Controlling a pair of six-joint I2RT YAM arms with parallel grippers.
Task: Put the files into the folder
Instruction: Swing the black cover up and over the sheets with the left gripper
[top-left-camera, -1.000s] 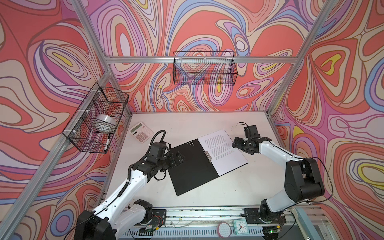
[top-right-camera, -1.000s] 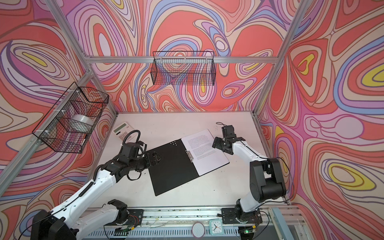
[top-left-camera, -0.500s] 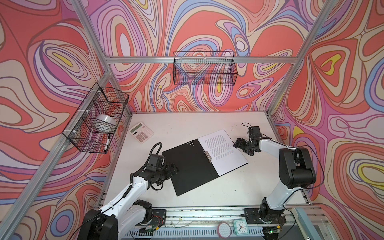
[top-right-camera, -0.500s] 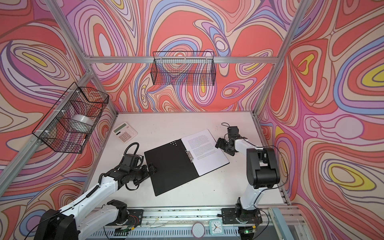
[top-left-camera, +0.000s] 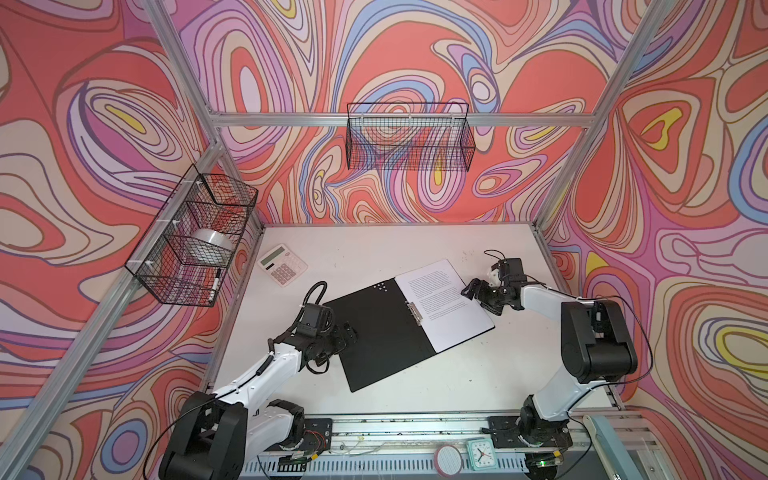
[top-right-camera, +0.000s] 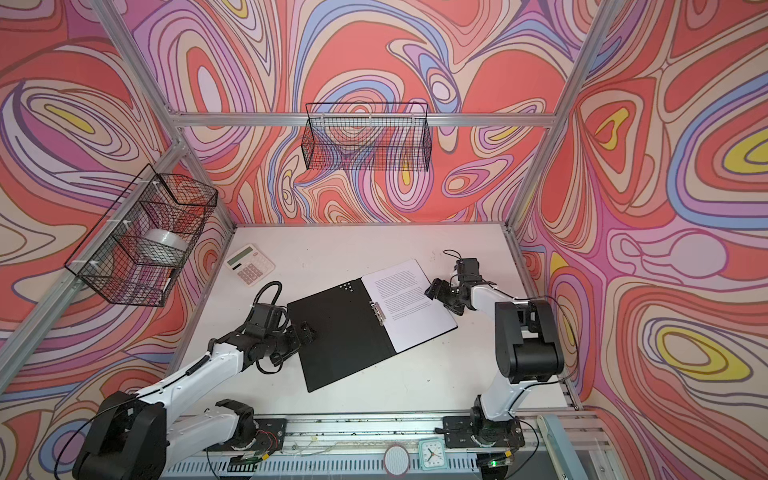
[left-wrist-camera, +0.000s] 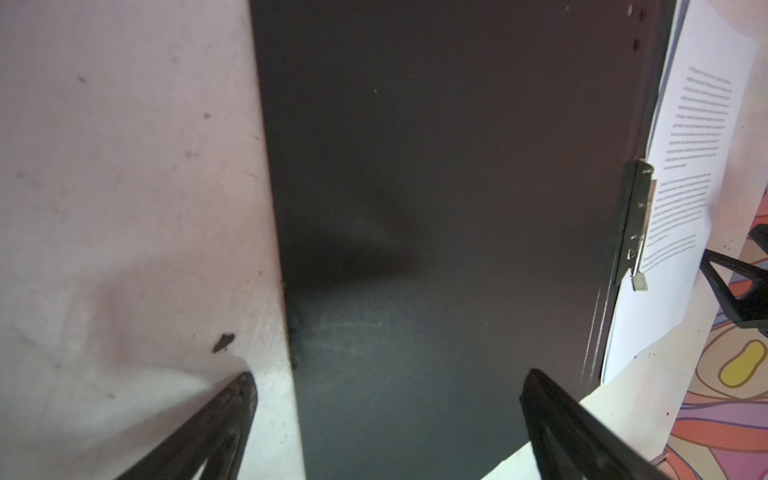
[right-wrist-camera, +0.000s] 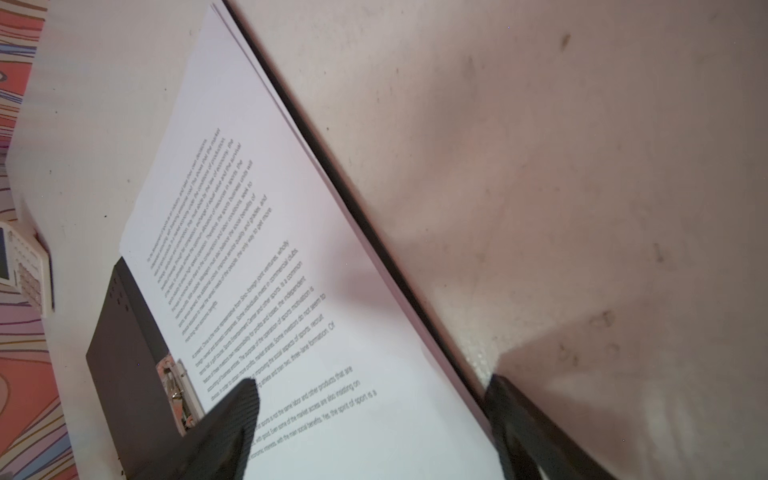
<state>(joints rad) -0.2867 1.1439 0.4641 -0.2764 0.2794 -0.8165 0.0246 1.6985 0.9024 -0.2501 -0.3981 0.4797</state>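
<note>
The folder (top-left-camera: 374, 332) (top-right-camera: 336, 336) lies open on the white table, black inside up, with a metal clip (left-wrist-camera: 638, 216) at its spine. The files (top-left-camera: 442, 307) (top-right-camera: 409, 309), white sheets with small black print, rest on its right half. My left gripper (top-left-camera: 347, 332) (left-wrist-camera: 390, 376) is open at the folder's left edge, one finger over the table and one over the black cover (left-wrist-camera: 436, 166). My right gripper (top-left-camera: 476, 295) (right-wrist-camera: 372, 384) is open too. It straddles the right edge of the files (right-wrist-camera: 270, 208), gripping nothing.
A white-and-pink calculator (top-left-camera: 282, 265) lies at the back left of the table. Wire baskets hang on the back wall (top-left-camera: 409, 141) and the left wall (top-left-camera: 195, 237), the left one holding a tape roll and a marker. A small clock (top-left-camera: 481, 454) stands on the front rail.
My left gripper came down from over the black cover to the folder's left edge. The right arm folded up at the elbow; its gripper stayed at the files' right edge.
</note>
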